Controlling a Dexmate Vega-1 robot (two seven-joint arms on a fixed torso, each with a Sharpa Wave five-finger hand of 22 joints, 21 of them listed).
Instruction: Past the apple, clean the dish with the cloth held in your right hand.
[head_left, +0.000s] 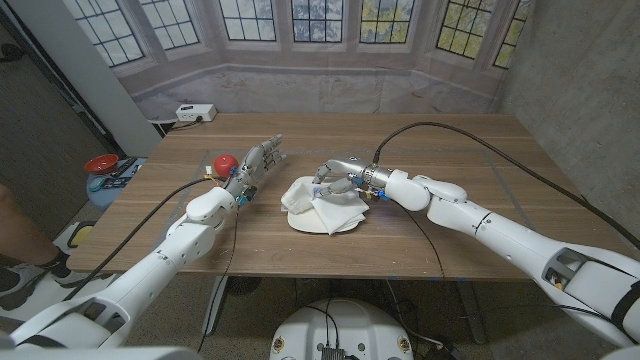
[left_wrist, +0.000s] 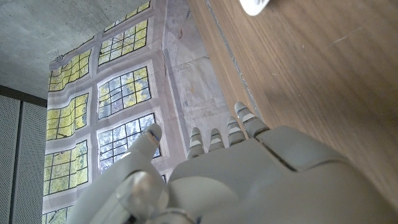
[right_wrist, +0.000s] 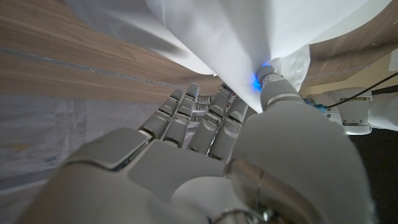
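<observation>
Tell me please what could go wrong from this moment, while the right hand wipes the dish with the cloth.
1. The white cloth covers most of the dish, so the right hand may push the light dish across the table instead of wiping it.
2. The left hand stands close beside the dish, with the apple just behind it; a wide wiping stroke might bump them.
3. The grip looks like a pinch on bunched cloth, which may slip.

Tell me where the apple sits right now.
In the head view the apple sits on the table left of centre, just beside the left hand and left of the cloth-covered dish.
</observation>
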